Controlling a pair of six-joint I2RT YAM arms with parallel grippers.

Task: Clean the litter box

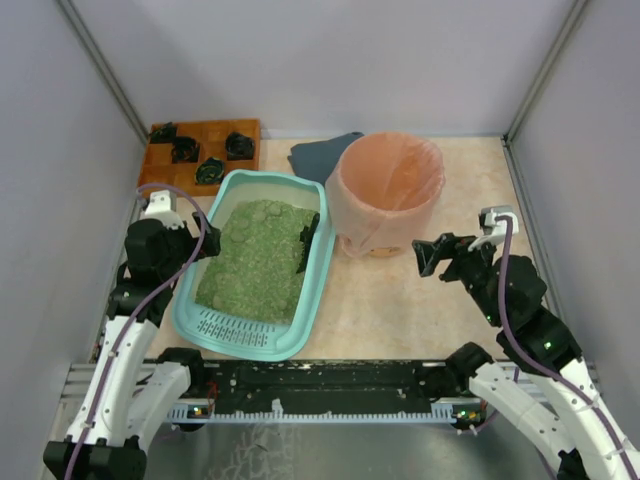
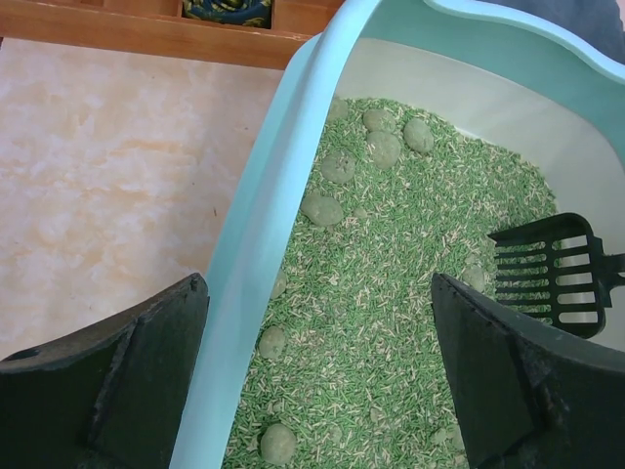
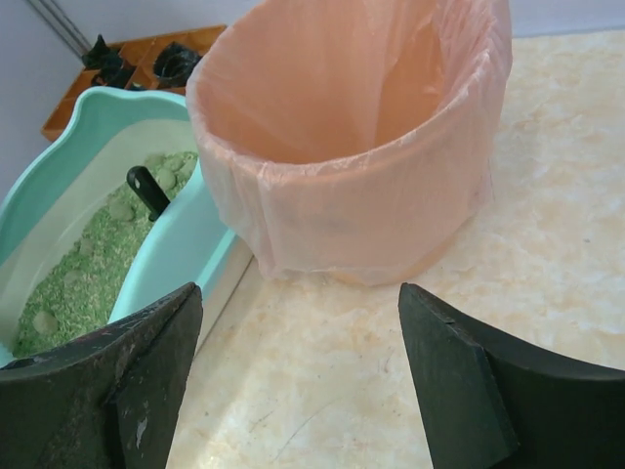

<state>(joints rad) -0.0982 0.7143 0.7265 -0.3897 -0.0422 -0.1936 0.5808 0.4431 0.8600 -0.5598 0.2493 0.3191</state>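
Straddling the left wall of the litter box (image 2: pixel 258 254), the wide-open left gripper (image 2: pixel 317 288) had the scoop (image 2: pixel 549 269) lying rightward across the litter (image 2: pixel 391 332).

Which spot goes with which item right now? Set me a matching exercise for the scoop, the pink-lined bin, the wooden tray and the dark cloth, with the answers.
Items:
1. black scoop
2. pink-lined bin
3. wooden tray
4. dark cloth

Places:
A. far left corner of the table
B. just right of the litter box
C. inside the litter box, against its right wall
D. far edge, partly behind the bin

Pairs: 1-C, 2-B, 3-A, 4-D
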